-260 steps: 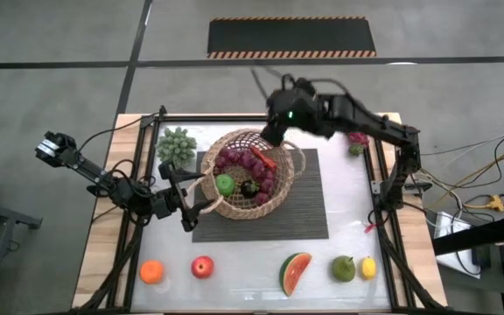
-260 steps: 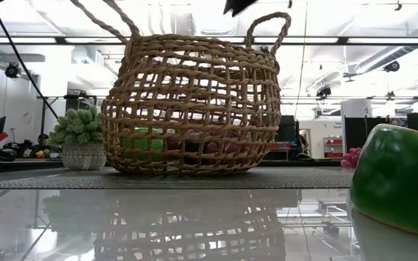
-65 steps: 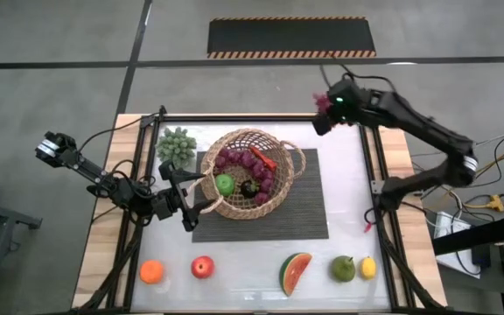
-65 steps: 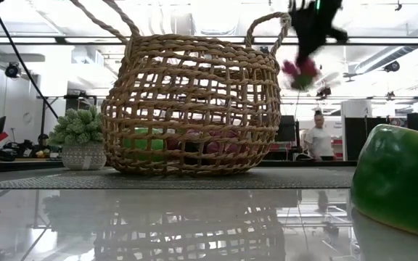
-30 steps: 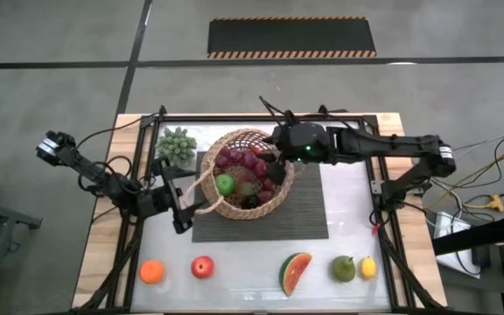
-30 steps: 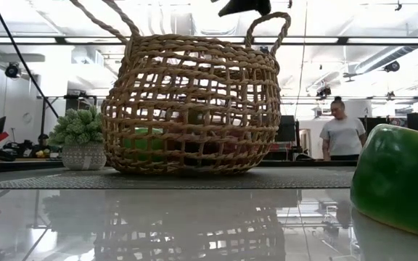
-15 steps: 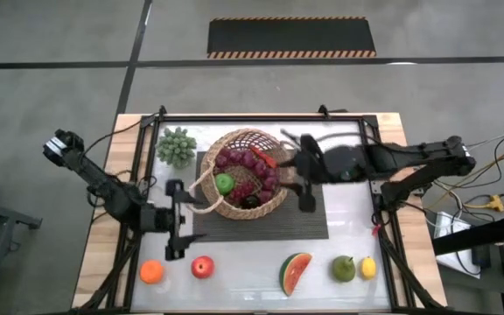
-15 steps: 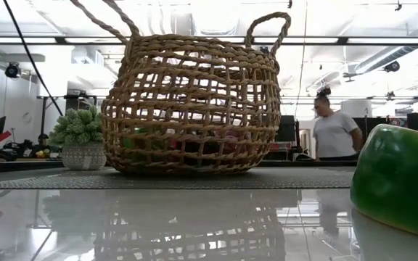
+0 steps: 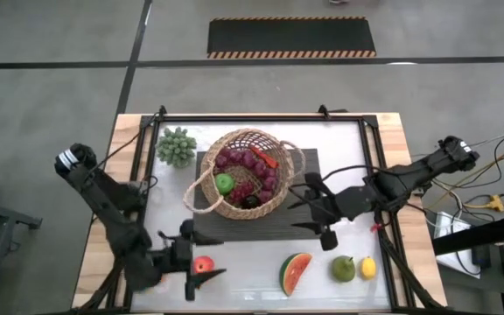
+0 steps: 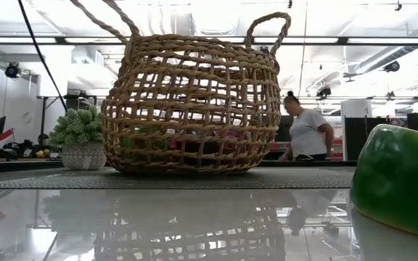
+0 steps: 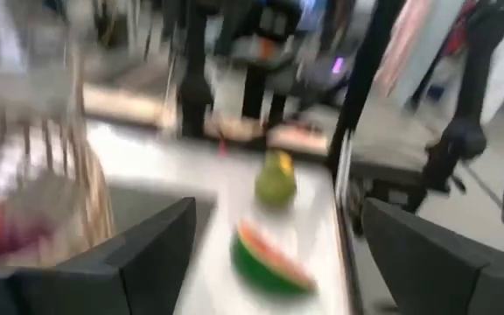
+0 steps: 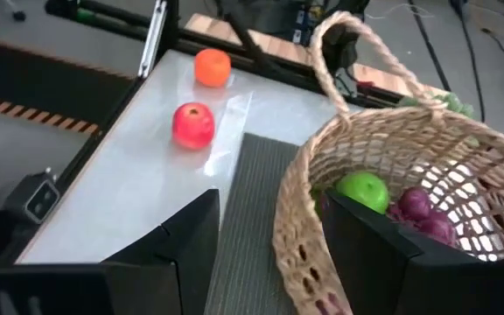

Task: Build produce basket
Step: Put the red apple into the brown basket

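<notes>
The right gripper [image 12: 265, 249] is showing its two dark fingers [image 12: 178, 254] standing apart with nothing between them. Beyond them the woven basket [image 12: 383, 149] is sitting on a dark ribbed mat [image 12: 250, 201], one loop handle arching up. Inside it a green apple [image 12: 362, 190] is lying beside purple grapes [image 12: 427, 214] (partly hidden by the rim). A red apple [image 12: 193, 124] and an orange [image 12: 212, 67] are resting near each other on the white table [image 12: 125, 179].

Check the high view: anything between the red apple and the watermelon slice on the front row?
Nothing: in the high view the white table is bare between the red apple and the watermelon slice. The left gripper is open high above the table.
</notes>
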{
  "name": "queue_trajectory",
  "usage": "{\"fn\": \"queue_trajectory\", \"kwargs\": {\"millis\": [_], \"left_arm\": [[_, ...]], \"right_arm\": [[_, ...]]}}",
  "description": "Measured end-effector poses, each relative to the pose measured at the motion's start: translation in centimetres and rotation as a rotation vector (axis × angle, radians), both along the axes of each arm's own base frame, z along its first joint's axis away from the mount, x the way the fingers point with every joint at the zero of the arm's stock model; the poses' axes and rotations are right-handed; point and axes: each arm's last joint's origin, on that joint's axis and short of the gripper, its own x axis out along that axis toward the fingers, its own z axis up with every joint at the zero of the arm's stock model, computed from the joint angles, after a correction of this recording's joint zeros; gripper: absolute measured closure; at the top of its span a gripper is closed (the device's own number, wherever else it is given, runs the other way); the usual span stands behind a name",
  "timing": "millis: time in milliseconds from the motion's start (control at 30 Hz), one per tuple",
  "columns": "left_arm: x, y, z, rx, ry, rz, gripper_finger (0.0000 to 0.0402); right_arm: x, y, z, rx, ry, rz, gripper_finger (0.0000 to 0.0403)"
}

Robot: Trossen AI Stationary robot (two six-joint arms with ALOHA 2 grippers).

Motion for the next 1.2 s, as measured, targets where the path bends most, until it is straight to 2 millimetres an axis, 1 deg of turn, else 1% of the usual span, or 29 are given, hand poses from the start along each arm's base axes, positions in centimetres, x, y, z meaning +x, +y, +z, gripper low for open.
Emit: {"fn": "queue_trajectory", "kwargs": {"millis": [67,100,167,233,300,400,500,833,1200], "left_arm": [[0.1,-1.0,-0.4,-0.057,0.125,0.009,0.0096],[0.1,-1.4,-0.9,-0.065,0.213,-0.003,0.0096],[0.3,-2.3,-2.2,-0.076,0.417,-0.05,0.0096],[0.4,-3.0,-4.0,-0.058,0.627,-0.06,0.0096],[0.5,-3.3,-5.7,-0.043,0.796,-0.039,0.0096],[0.6,-3.1,-7.8,-0.022,0.945,0.022,0.0096],[0.5,-3.1,-8.8,-0.035,0.989,0.038,0.0096],[0.2,-2.7,-9.8,-0.014,1.009,0.053,0.0096],[-0.2,-2.2,-13.1,-0.033,0.992,0.04,0.0096]], "right_arm": [[-0.2,0.3,-0.1,-0.004,0.006,0.012,0.0214],[-0.3,0.4,-0.1,-0.007,0.004,0.02,0.0214],[-0.4,0.7,-0.1,-0.019,0.002,0.036,0.0213],[-0.5,0.8,-0.1,-0.029,0.0,0.048,0.0214],[-0.5,0.8,-0.1,-0.034,0.001,0.051,0.0214],[-0.5,0.8,-0.1,-0.036,0.0,0.051,0.0214],[-0.5,0.8,-0.1,-0.036,0.0,0.051,0.0214],[-0.5,0.8,-0.1,-0.025,0.002,0.045,0.0213],[-0.5,0.8,-0.2,-0.01,0.005,0.036,0.0216]]}}
